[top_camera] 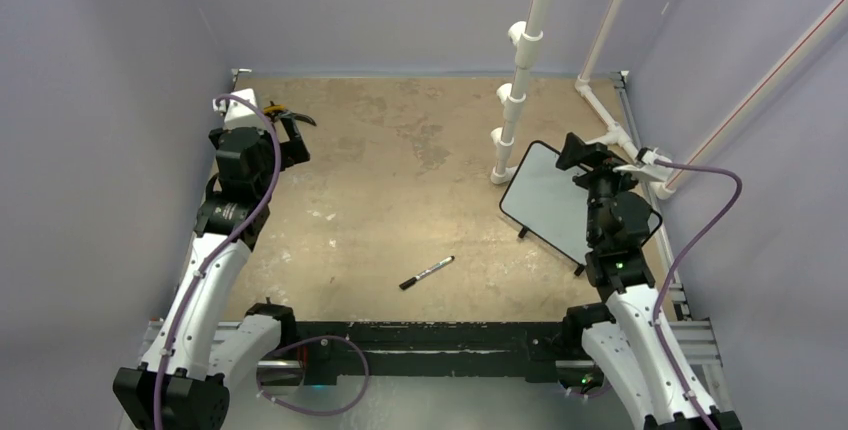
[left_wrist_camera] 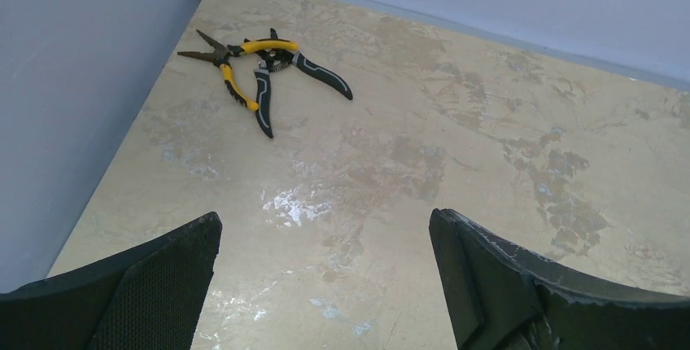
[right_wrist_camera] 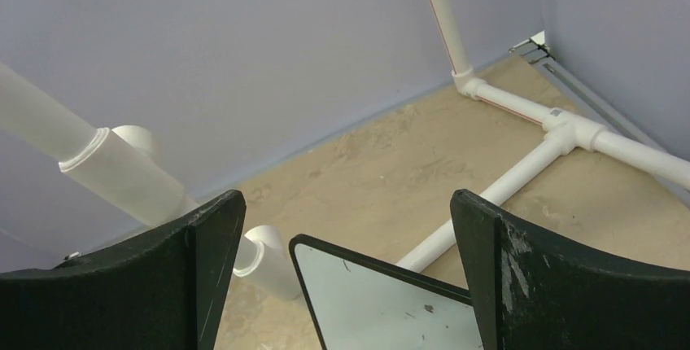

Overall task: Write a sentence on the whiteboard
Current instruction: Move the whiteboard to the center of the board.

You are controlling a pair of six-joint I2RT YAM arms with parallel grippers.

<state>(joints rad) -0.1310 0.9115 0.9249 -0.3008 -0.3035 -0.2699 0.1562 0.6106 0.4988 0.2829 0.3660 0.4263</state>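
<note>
Whiteboard (top_camera: 548,195): on the right part of the desk (top_camera: 400,180), turned at a slant to the desk's edges, with two small black feet along its near edge.
Board face: plain white where it shows; the right wrist view picks up a few small dark specks on it (right_wrist_camera: 382,309).
Right claw (top_camera: 585,155): wide, holding nothing, poised over the whiteboard's far left corner; in its own camera (right_wrist_camera: 348,203) the board's corner sits between the two fingers.
Left claw (top_camera: 292,138): wide, holding nothing, well apart from the whiteboard across the desk on its left; its own view (left_wrist_camera: 325,228) shows bare desk between the fingers.
Marker (top_camera: 427,272): black, lying flat on the desk, to the near left of the whiteboard and apart from it.
Pliers (left_wrist_camera: 260,69): yellow and black, handles spread, far to the left of the whiteboard, near the wall.
White pipe frame (top_camera: 520,70): upright just beyond the whiteboard's far left corner; further pipes run along the desk behind the board.
</note>
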